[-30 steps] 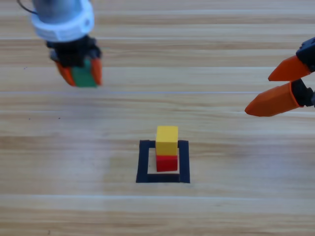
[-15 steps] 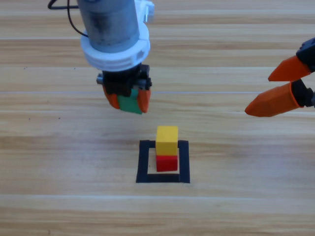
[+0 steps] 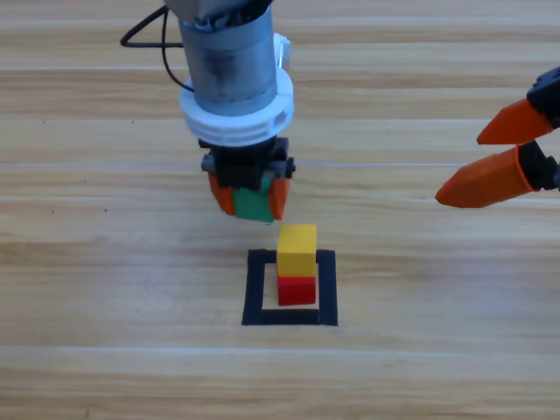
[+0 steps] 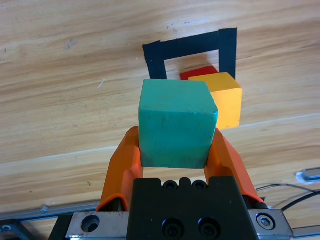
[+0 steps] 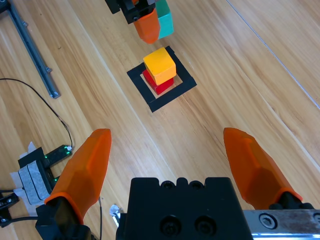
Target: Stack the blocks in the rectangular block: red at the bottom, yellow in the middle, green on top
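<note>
Jaws of our left gripper clamp green by two opposite faces, leaving its underside free for placing; we judge it sits above and just far-left of the stack. Inside the tape square, yellow rests on red. Our right gripper waits wide open and empty at the right edge.

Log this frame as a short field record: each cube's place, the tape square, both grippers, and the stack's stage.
red cube: on the table inside the black tape square, bottom of the stack
yellow cube: on top of the red cube
green cube: clamped in the left gripper, in the air, beside the stack
right gripper: open, holding nothing, at the right edge
stage: two of three stacked; green not yet placed
</note>
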Robot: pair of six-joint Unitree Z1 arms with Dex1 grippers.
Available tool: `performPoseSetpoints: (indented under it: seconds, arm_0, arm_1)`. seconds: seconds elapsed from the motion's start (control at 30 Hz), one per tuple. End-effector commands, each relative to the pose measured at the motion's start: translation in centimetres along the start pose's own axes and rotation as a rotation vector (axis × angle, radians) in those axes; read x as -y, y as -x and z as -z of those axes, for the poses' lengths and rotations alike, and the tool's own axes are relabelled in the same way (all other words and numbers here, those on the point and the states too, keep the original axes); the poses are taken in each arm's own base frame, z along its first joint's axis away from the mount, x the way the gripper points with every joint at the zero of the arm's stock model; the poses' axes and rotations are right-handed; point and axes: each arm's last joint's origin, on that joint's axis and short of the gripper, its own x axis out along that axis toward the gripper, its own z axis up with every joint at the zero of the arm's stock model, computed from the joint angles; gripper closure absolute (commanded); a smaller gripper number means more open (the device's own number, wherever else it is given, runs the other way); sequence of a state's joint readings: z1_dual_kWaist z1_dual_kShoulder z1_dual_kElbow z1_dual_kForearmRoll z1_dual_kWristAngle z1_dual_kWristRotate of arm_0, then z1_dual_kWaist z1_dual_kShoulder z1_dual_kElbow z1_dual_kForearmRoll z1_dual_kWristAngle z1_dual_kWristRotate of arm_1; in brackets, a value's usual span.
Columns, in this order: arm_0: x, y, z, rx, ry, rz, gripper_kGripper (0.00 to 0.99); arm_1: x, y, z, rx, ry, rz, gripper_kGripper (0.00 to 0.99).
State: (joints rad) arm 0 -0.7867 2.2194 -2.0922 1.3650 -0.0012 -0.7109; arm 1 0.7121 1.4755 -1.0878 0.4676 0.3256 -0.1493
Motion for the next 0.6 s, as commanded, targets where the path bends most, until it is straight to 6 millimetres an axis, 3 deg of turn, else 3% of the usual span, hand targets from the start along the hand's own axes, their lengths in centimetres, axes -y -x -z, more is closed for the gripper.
performPoseSetpoints:
  seconds: [0.03, 0.6]
  arm_0:
    - [0.2, -1.5, -0.6, -0.037, 0.039, -0.017, 0.990]
    - [1.1, -1.0, -0.2, -0.057, 0.192, 0.004, 0.990]
  arm_1:
    - [0.2, -1.2, 0.3, -0.031, 0.001, -0.027, 0.001]
    - [0.2, -1.1, 0.3, -0.029, 0.007, -0.033, 0.001]
